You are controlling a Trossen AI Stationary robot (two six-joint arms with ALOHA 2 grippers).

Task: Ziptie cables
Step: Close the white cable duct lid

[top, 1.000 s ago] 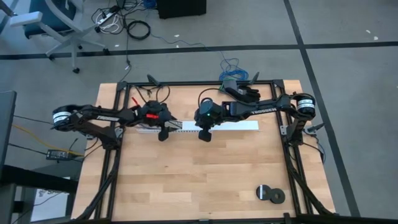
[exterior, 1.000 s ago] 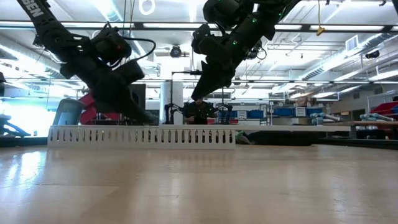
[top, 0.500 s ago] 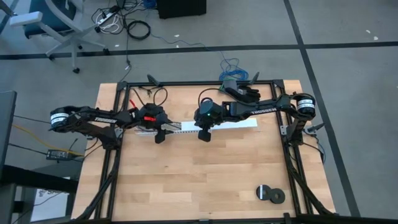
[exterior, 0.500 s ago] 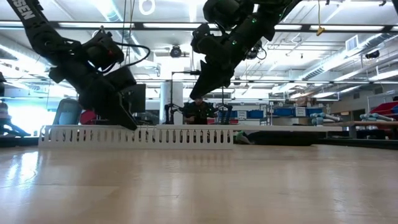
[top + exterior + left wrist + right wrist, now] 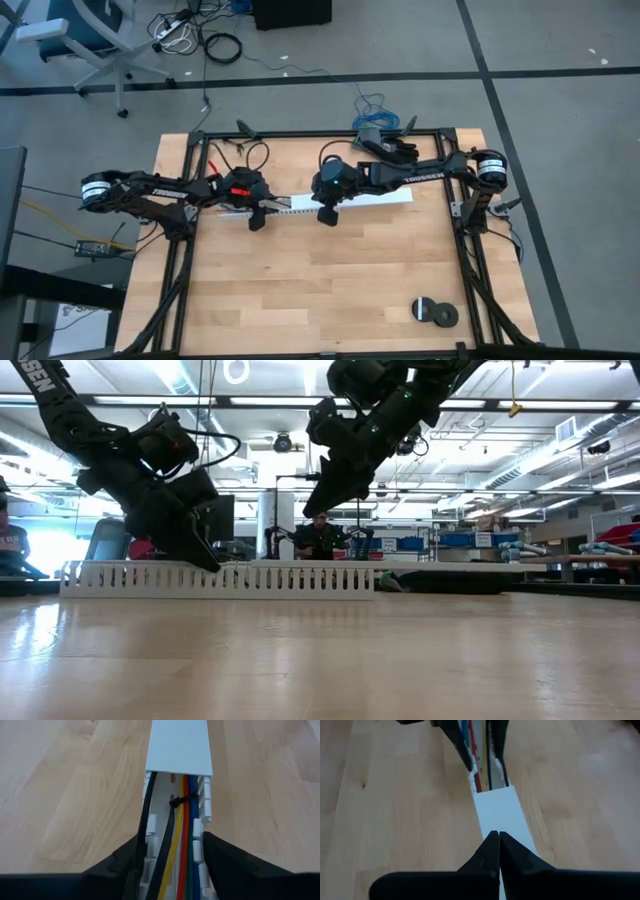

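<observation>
Two dark jointed arms (white lettering, red-accented left wrist)

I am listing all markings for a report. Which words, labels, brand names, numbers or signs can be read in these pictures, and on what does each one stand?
"TROSSEN": white letters along the right arm, in the high view.
White letters on the left arm, high view: too small to read.
White letters at the top left corner of the low view, on an arm: cut off, not readable.
Both wrist views: no text.
</observation>
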